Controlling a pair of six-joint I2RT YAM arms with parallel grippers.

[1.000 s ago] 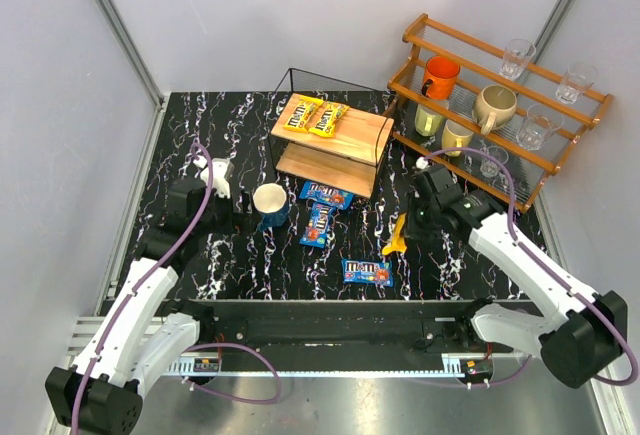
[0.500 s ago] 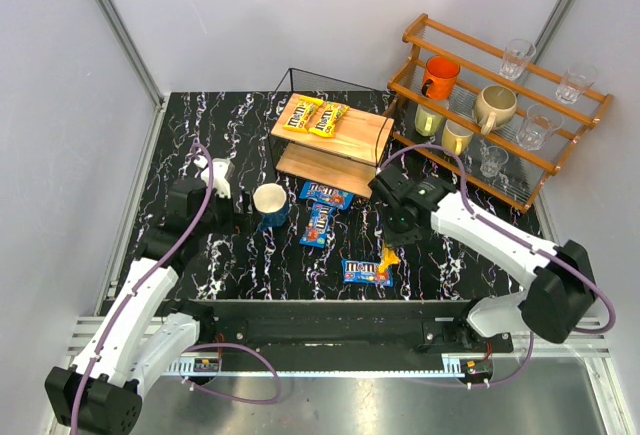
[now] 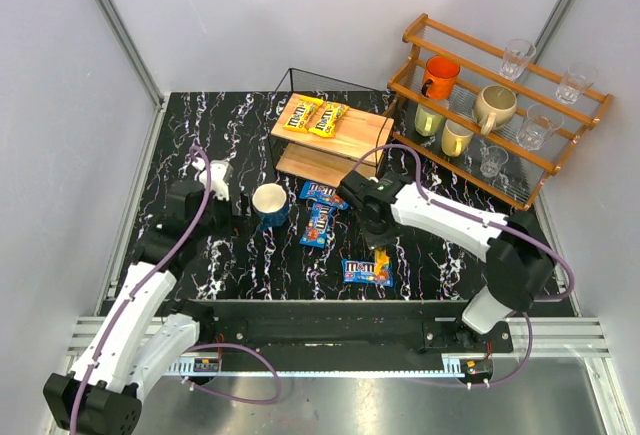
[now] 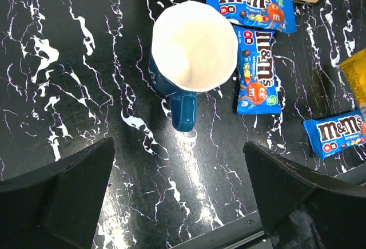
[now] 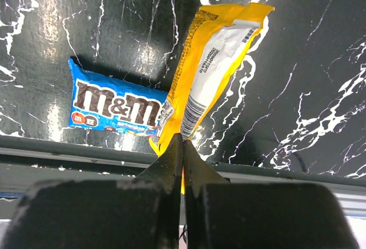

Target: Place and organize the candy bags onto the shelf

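Note:
The shelf (image 3: 352,133) stands at the back centre with two yellow candy bags (image 3: 300,113) (image 3: 328,118) on its top board. Three blue bags (image 3: 327,194) (image 3: 320,224) (image 3: 367,272) lie on the table in front of it. My right gripper (image 3: 378,243) (image 5: 183,140) is shut on the edge of a third yellow bag (image 5: 211,71) (image 3: 383,257). The bag hangs above the table beside the nearest blue bag (image 5: 117,106). My left gripper (image 3: 225,210) (image 4: 178,143) is open and empty, just left of a blue cup (image 4: 191,48).
The blue cup (image 3: 270,203) stands left of the blue bags. An orange-brown wooden rack (image 3: 500,105) with mugs and glasses stands at the back right. Grey walls close off the table on three sides. A black rail (image 3: 320,315) runs along the near edge.
My right arm has swung left from the right side of the table, carrying the yellow bag to just above the nearest blue bag. The left arm has barely moved.

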